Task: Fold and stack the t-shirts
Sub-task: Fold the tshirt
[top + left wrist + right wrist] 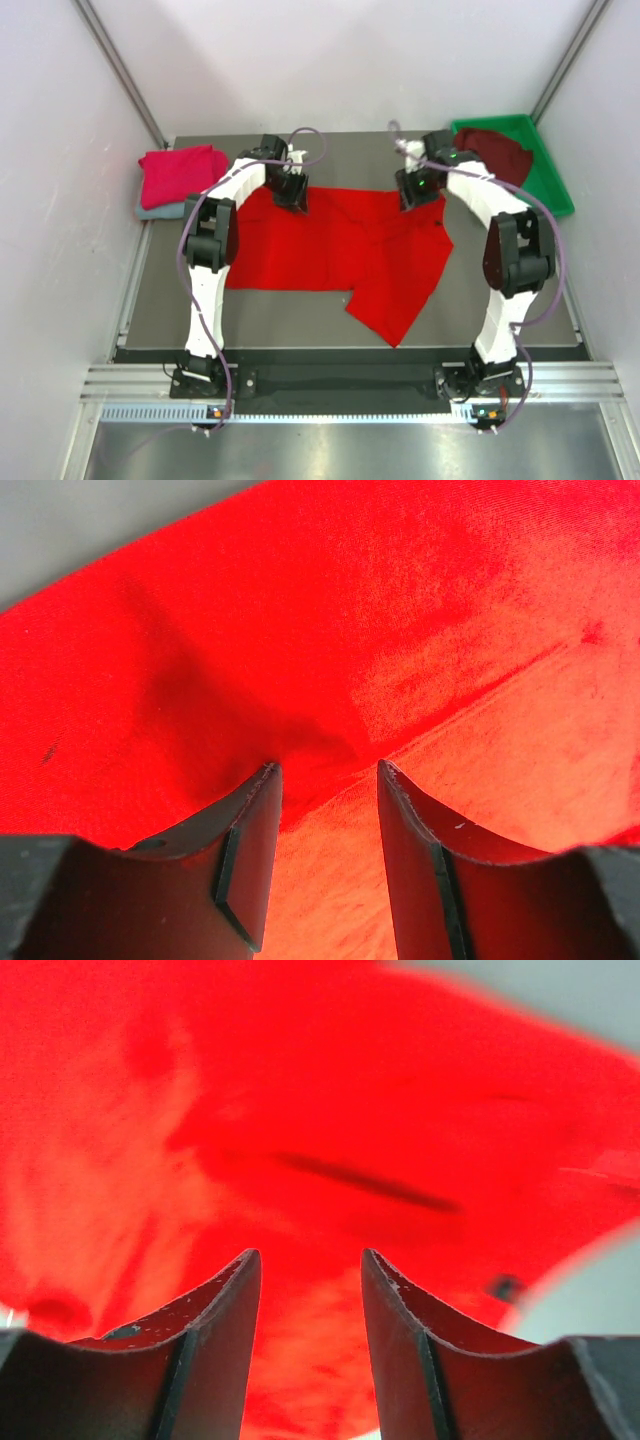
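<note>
A bright red t-shirt (340,250) lies spread across the middle of the dark table (290,318), one corner hanging toward the front. My left gripper (292,200) hovers over its far left edge. In the left wrist view the jaws (328,768) stand apart, with red cloth (350,630) and a fold line beneath them. My right gripper (415,197) is over the shirt's far right edge. Its jaws (310,1253) are open too, above blurred red cloth (330,1110). Nothing is pinched in either one.
A folded crimson-pink t-shirt (182,172) rests on a grey-blue one (158,211) at the far left. A dark maroon t-shirt (495,152) lies crumpled in the green tray (548,180) at the far right. White walls close in on both sides.
</note>
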{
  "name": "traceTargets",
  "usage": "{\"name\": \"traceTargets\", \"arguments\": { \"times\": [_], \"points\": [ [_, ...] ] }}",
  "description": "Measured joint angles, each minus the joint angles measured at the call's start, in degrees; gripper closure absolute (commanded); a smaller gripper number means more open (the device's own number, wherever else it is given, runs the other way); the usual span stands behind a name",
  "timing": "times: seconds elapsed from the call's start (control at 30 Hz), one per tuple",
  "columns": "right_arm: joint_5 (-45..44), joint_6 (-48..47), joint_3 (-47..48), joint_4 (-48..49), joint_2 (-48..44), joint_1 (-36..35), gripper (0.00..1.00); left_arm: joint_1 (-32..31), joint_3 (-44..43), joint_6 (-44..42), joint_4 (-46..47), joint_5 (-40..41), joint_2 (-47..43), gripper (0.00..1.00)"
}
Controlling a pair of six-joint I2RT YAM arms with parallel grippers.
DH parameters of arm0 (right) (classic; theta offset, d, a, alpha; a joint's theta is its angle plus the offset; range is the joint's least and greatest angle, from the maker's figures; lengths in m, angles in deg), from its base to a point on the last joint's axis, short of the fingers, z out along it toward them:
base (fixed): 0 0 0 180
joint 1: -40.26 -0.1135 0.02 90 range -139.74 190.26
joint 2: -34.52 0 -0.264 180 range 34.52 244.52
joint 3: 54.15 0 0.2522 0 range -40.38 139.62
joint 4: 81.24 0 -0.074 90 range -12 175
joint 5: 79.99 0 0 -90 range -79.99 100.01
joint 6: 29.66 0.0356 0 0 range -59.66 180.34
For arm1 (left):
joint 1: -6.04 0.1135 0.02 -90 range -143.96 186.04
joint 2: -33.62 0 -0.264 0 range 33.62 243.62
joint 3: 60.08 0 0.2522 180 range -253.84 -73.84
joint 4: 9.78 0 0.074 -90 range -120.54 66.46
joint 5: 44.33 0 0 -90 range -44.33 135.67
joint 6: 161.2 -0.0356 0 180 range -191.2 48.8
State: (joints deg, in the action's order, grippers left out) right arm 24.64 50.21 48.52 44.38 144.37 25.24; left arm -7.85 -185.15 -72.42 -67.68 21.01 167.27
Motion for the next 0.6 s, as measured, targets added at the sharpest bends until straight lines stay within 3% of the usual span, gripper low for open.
{"name": "traceTargets", "arguments": {
  "times": [0.27, 0.6],
  "points": [
    [0.9, 4.5, 9.0, 3.6, 7.3, 12.0, 0.58, 0.4, 1.0, -0.6, 0.8, -0.5, -0.3, 0.51],
    [4.6, 6.4, 10.6, 4.4, 14.2, 13.6, 0.59, 0.4, 0.8, -2.2, 0.4, -0.1, -0.3, 0.51]
  ]
}}
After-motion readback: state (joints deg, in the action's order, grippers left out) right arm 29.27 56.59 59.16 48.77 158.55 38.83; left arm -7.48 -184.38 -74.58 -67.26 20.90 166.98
